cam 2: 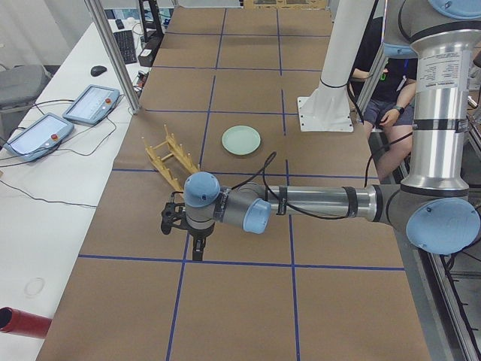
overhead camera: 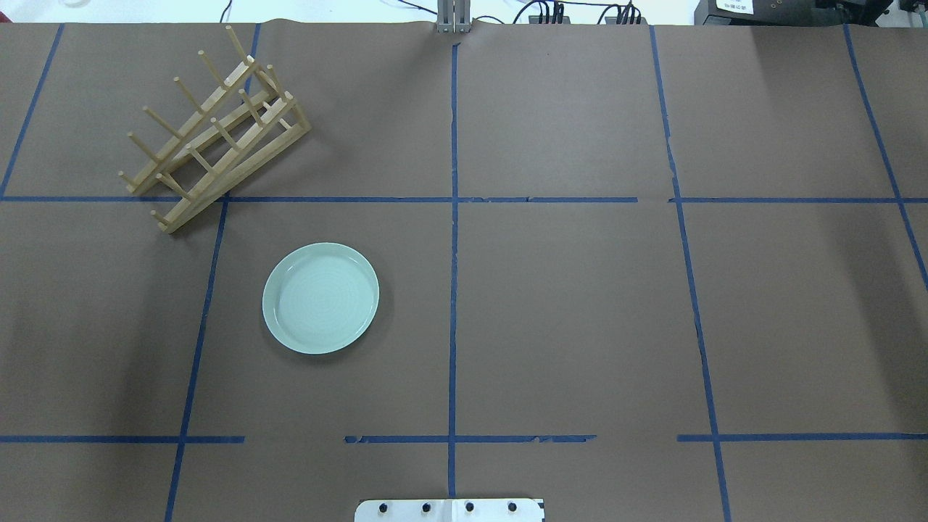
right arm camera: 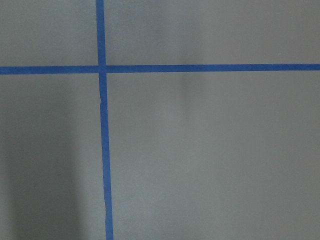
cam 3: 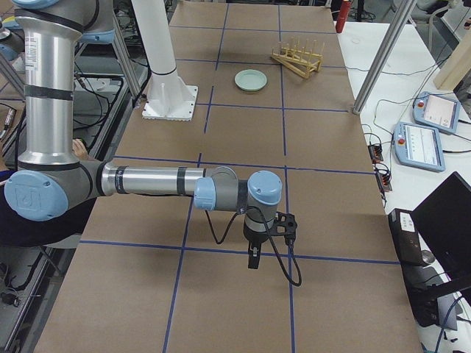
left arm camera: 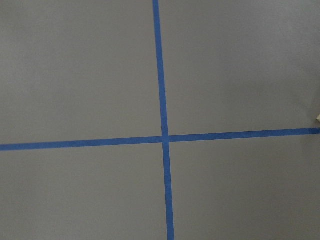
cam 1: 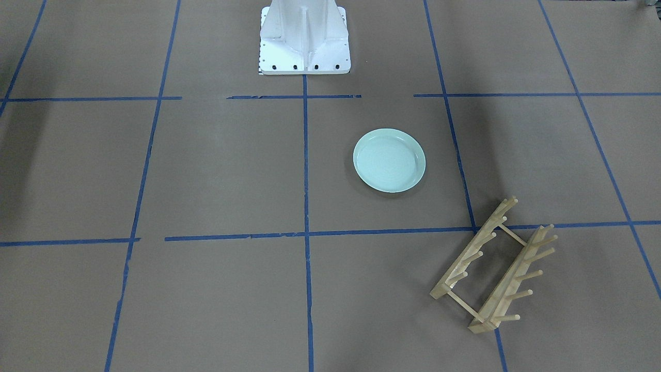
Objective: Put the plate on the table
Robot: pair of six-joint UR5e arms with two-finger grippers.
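Observation:
The pale mint-green plate (cam 1: 389,160) lies flat on the brown paper table (cam 1: 232,170), with nothing holding it. It also shows in the overhead view (overhead camera: 320,298) and in both side views (cam 2: 241,139) (cam 3: 251,79). My left gripper (cam 2: 197,253) points down over the table, well away from the plate, near the table's left end. My right gripper (cam 3: 253,260) points down near the right end. Both show only in the side views, so I cannot tell whether they are open or shut. The wrist views show only paper and blue tape.
The light wooden peg rack (cam 1: 496,266) stands upright beyond the plate, on my left side (overhead camera: 214,130). The white robot base (cam 1: 303,39) stands at the near edge. Tablets (cam 2: 90,104) and cables lie on a side bench.

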